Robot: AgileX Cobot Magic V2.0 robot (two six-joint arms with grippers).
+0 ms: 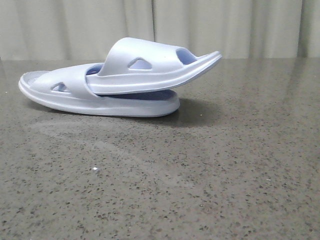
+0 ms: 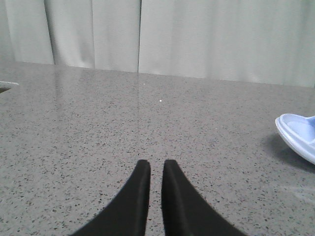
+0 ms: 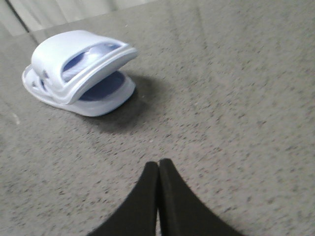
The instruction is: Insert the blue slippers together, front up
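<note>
Well apart: blue slippers [image 3: 78, 73], right gripper [image 3: 158, 169] empty.

place: staged test area | cues: speckled grey stone table [image 1: 210, 190], pale curtain backdrop [image 1: 225, 25]

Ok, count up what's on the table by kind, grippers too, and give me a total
Blue slippers: 2, the upper slipper tucked into the lower slipper
Grippers: 2, the left gripper and the right gripper, both holding nothing
Total: 4
</note>
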